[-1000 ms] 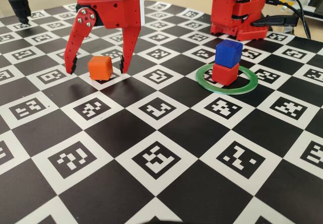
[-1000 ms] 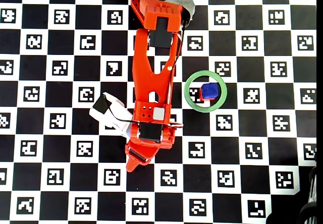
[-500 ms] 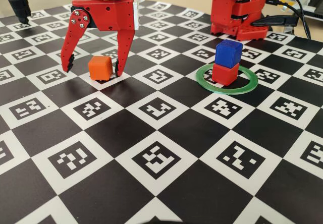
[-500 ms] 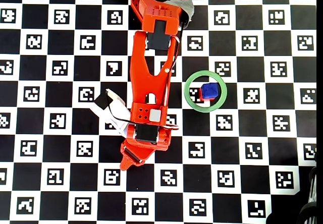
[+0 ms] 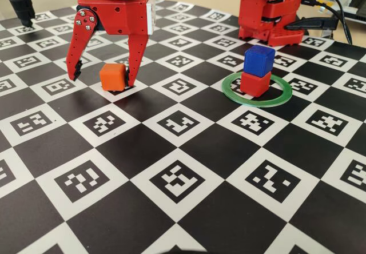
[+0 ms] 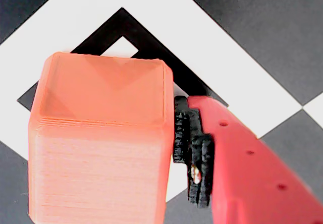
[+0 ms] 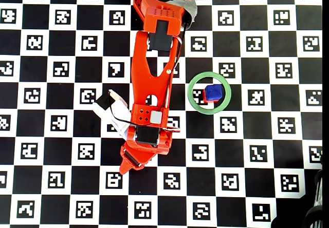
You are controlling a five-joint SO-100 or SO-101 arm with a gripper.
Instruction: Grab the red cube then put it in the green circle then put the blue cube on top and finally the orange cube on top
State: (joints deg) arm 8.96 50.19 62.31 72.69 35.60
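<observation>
one orange cube (image 5: 113, 76) sits flat, no long axis, between the unclenched hand's (image 5: 101, 80) fingers.

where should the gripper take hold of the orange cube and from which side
Judging by its pose, grip the orange cube across its two opposite vertical side faces, about mid-height, coming down from above. It sits flat on the board with its sides clear. The gripper already straddles it, jaws open: in the wrist view one finger is against a side face, so closing the other should clamp it squarely.

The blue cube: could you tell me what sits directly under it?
The red cube is under the blue cube, inside the green circle. The red cube's top face is covered.
</observation>
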